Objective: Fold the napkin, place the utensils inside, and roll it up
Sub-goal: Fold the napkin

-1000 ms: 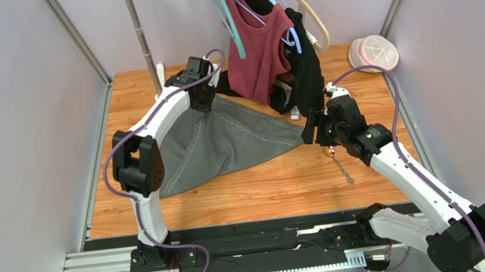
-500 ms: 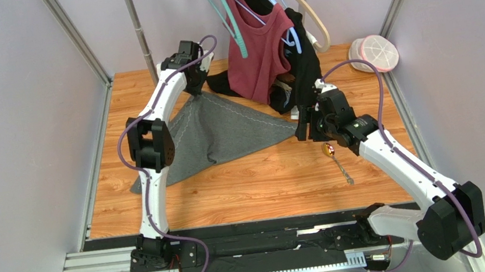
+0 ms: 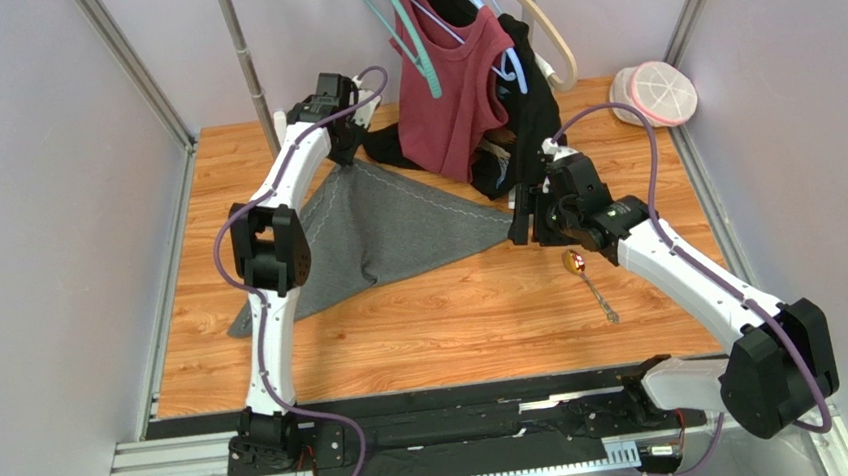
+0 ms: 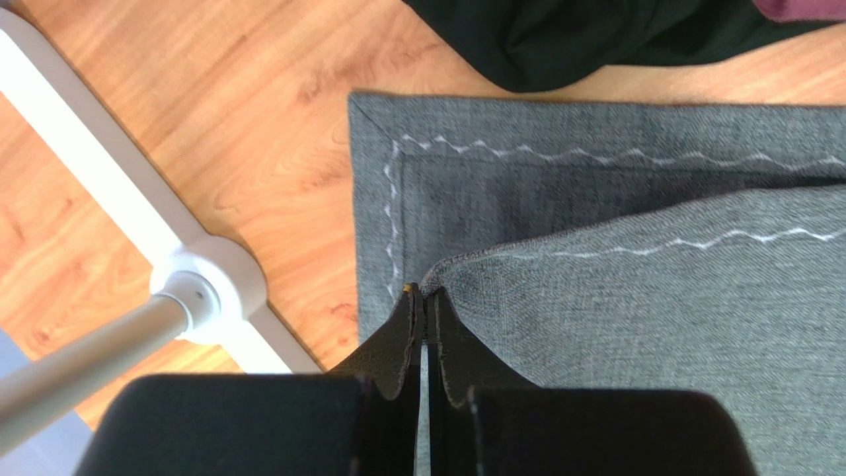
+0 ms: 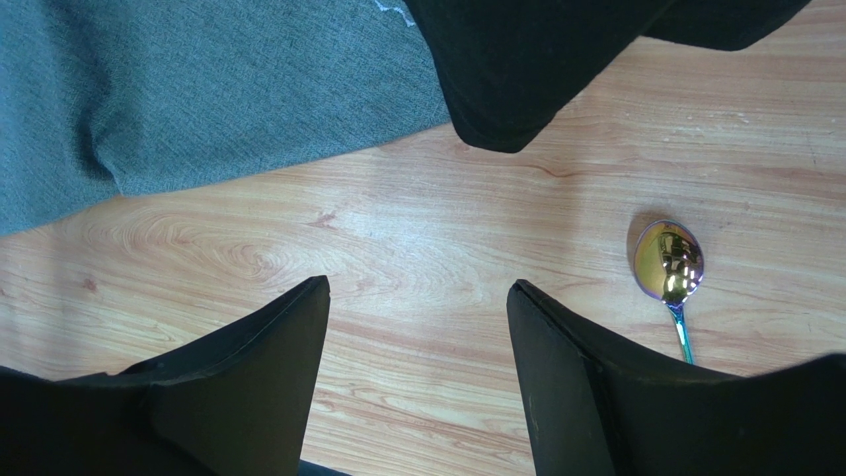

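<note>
Two arms work at opposite corners of the napkin [image 3: 390, 224], which lies folded into a rough triangle on the table [image 3: 466, 331]. Over the past second the left gripper [image 4: 425, 302] has carried its corner from mid-air down toward the napkin's far-left corner. It is clamped shut on that upper layer, whose tip sits just inside the stitched border of the layer beneath. The cloth, which a second ago hung in a raised drape, now lies flatter.

The right gripper [image 5: 417, 293] has stayed near the napkin's right tip. It hovers with jaws wide apart over bare wood, holding nothing. The spoon, now uncovered, lies on the table to the right of the napkin, near that tip, its gold bowl pointing toward the far side.

A black garment [image 3: 531, 126] and a maroon top [image 3: 452, 87] hang beyond the napkin's far edge. The black cloth trails onto the table just beside that edge and crowds the right tip. A white rack foot [image 4: 209, 288] stands left of the pinched corner. A round pink-and-white container [image 3: 656, 93] sits well to the right of the napkin.
</note>
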Action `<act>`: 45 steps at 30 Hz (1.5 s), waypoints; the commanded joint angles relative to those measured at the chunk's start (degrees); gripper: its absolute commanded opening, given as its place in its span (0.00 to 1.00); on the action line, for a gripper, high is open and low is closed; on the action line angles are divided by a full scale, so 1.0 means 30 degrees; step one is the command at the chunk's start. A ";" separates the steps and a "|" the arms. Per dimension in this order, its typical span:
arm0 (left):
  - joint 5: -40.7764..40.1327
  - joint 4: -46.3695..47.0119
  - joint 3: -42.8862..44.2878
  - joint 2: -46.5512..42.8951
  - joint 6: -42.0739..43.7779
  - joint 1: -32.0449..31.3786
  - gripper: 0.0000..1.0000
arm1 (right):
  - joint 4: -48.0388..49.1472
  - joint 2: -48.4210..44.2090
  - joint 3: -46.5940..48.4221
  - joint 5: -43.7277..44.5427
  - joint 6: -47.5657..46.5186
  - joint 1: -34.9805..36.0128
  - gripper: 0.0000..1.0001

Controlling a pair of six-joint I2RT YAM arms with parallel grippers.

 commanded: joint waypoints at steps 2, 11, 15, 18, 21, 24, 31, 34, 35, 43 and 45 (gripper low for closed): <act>-0.0603 0.1086 0.1411 0.0483 0.1265 0.0144 0.00 | 0.0921 0.0134 0.0993 -0.0231 0.0208 -0.0043 0.70; -0.1190 0.2140 0.1676 0.0222 0.0944 0.0173 0.57 | 0.1885 0.1186 0.0846 -0.0055 0.0238 -0.0043 0.70; -0.0605 0.2754 0.1237 -0.1413 0.0271 0.0144 0.91 | 0.2560 0.2125 0.1051 0.0003 0.0384 -0.0130 0.70; 0.0126 0.3312 0.0651 -0.3111 -0.0519 0.0144 0.99 | 0.3438 0.3120 0.1052 0.0003 0.0822 -0.0364 0.70; 0.0714 0.3517 -0.0342 -0.5450 -0.1981 0.0115 0.99 | 0.4755 0.4143 0.0818 -0.0113 0.1583 -0.0773 0.70; 0.1212 0.4918 -0.4025 -0.9222 -0.4061 0.0086 0.99 | 0.6308 0.5140 0.0466 -0.0348 0.2345 -0.1504 0.70; 0.1359 1.0602 -1.7317 -1.7643 -0.9829 0.0085 0.99 | 0.9590 0.7805 0.0084 -0.2280 0.4221 -0.2884 0.68; 0.0692 1.0316 -2.0670 -1.9959 -1.1212 0.0115 0.99 | 1.0091 0.8600 0.0435 -0.2925 0.4485 -0.3060 0.66; 0.0627 1.0199 -2.1403 -2.0487 -1.1476 0.0115 0.99 | 1.0120 0.8805 0.0407 -0.2926 0.4573 -0.3060 0.66; 0.0156 0.9055 -2.6739 -2.4620 -1.3820 0.0641 0.99 | 1.0413 0.9597 -0.0121 -0.2047 0.5099 -0.3060 0.61; 0.0478 0.8880 -2.7703 -2.5351 -1.4462 0.0933 0.99 | 1.0268 0.9657 -0.0179 -0.2048 0.5276 -0.3090 0.60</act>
